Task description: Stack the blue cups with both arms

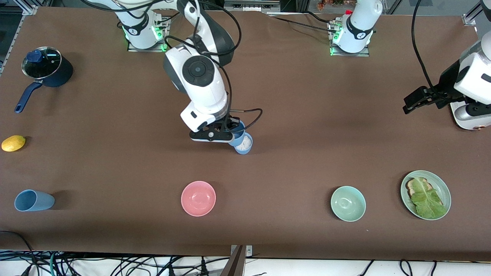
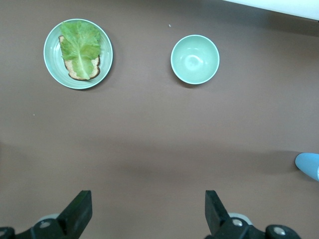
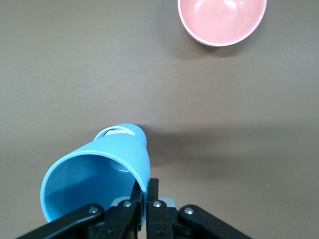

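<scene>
Along the bench [image 1: 291, 115] edge nearest the front camera, from the right arm's end to the left arm's end: a blue cup on its side [image 1: 33, 200], a pink bowl [image 1: 198, 198], a mint-green bowl [image 1: 348, 203] and a green plate [image 1: 444, 189] carrying toast under a lettuce leaf [image 1: 426, 198]. All four stand well apart.

Farther up, near the edge at the right arm's end, lies a yellow lemon-like fruit [image 1: 13, 143].

At mid-bench, the right claw [image 1: 223, 135] is clamped shut on the rim of a tilted blue cup [image 3: 99, 174]; one finger is inside the wall and one outside. This held cup leans over a second blue cup [image 1: 244, 143], which stands on the bench with whitish contents visible inside. The held cup's base sits at the mouth of the standing one; whether it has entered cannot be told. In the right wrist view the pink bowl shows above the held cup.

The left claw [image 2: 149, 214] hangs in the air over the left arm's end of the bench, jaws spread wide and holding nothing. The left arm is moving.

Farthest, toward the corner at the right arm's end, stands a dark navy pot [image 1: 51, 71] with a glass lid [image 1: 41, 62], its handle pointing toward the bench edge.
</scene>
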Robot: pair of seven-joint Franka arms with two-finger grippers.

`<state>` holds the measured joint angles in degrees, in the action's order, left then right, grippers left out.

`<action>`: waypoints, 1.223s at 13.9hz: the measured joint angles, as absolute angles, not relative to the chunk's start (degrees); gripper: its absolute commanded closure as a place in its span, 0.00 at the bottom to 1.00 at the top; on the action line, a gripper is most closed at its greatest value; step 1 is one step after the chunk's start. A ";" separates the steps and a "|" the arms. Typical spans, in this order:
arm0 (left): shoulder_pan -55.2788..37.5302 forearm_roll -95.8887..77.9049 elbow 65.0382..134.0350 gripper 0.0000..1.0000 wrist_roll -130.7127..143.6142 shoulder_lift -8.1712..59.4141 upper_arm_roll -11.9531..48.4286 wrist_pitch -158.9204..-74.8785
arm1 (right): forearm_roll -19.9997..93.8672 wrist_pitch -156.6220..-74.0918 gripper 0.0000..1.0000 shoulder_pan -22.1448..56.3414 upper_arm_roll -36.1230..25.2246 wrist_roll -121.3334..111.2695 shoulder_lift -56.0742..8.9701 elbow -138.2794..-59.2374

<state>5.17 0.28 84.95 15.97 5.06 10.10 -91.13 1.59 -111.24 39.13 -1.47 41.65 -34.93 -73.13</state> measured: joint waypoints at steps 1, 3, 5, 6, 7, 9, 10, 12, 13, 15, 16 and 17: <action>5.17 0.28 85.35 0.00 14.55 4.65 9.70 -90.74 | 1.60 -111.41 1.00 39.67 -1.73 42.41 -35.66 -72.51; 5.18 0.28 86.19 0.00 10.29 3.57 8.56 -89.06 | 1.66 -111.48 1.00 40.01 -1.84 43.99 -36.16 -72.23; 5.25 0.28 87.67 0.00 7.33 2.07 7.72 -86.93 | 1.99 -111.52 1.00 40.03 -1.87 44.78 -36.43 -72.23; 5.25 0.28 88.68 0.00 7.01 1.17 7.60 -85.89 | 2.56 -111.69 1.00 40.12 -1.88 45.10 -36.58 -72.23; 5.24 0.28 89.77 0.00 6.75 0.27 7.61 -84.97 | 3.01 -112.11 1.00 40.34 -1.88 45.59 -36.79 -72.23; 5.18 0.27 91.57 0.00 6.41 -1.23 7.69 -82.75 | 3.24 -112.78 1.00 40.85 -1.89 47.14 -37.33 -72.30; 5.05 0.25 92.14 0.00 6.34 -1.77 7.83 -80.77 | 3.25 -112.95 1.00 40.97 -1.89 47.55 -37.59 -72.35; 4.61 0.23 93.12 0.00 6.28 -2.52 8.30 -78.09 | 3.26 -113.08 1.00 40.99 -2.02 47.71 -38.02 -72.71; 4.34 0.00 93.67 0.00 6.28 -2.78 8.40 -77.85 | 3.27 -113.32 1.00 40.98 -2.18 47.71 -38.04 -73.10; 4.24 -1.30 94.57 0.00 6.28 -3.25 8.37 -78.03 | 3.32 -114.32 1.00 40.92 -2.49 47.71 -38.04 -73.56; 4.28 -1.38 94.71 0.00 6.26 -3.37 8.31 -78.42 | 3.37 -114.43 1.00 40.89 -2.55 47.71 -38.04 -73.62; 4.36 -1.39 94.71 0.00 6.16 -3.45 8.25 -78.75 | 3.42 -114.44 1.00 40.89 -2.55 47.71 -38.04 -73.68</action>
